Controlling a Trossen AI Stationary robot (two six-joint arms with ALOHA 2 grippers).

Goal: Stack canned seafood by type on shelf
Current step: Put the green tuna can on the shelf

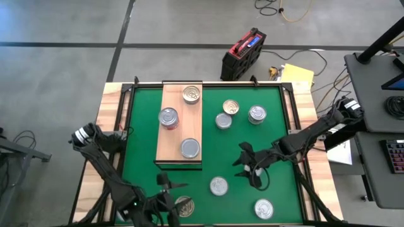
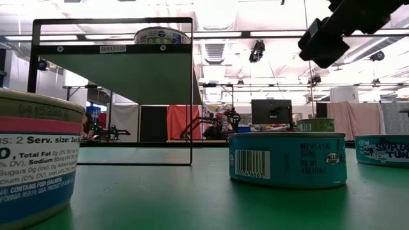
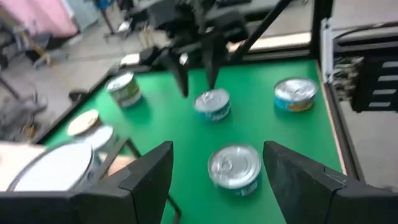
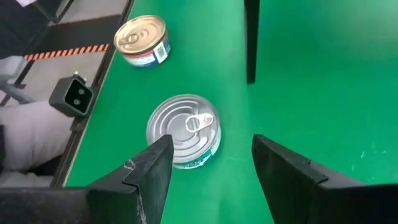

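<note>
The green tabletop (image 1: pixel 214 151) carries the wooden shelf (image 1: pixel 182 129), three tins on it, six more scattered on the mat. The right pincer (image 1: pixel 245 165) hangs spread and empty above a silver-lidded tin (image 1: pixel 218 185); the left pincer (image 1: pixel 169 186) is spread too, above a gold-lidded tin (image 1: pixel 184 205).

A grey concrete floor (image 1: pixel 189 25), crossed by dark seam lines, spreads beyond the far edge of the green table mat (image 1: pixel 278 145). On it stands a black and red case (image 1: pixel 243 53), with a yellow paper (image 1: pixel 295 75) beside it and a loose yellow cable (image 1: pixel 297 11) farther off. A dark desk (image 1: pixel 379 88) carrying a keyboard (image 1: pixel 395 154) sits outward of the right arm. At table height, bright ceiling light strips (image 2: pixel 268 32), a dark monitor (image 2: pixel 271 110) and red and pink curtains (image 2: pixel 182 121) fill the hall behind.
</note>
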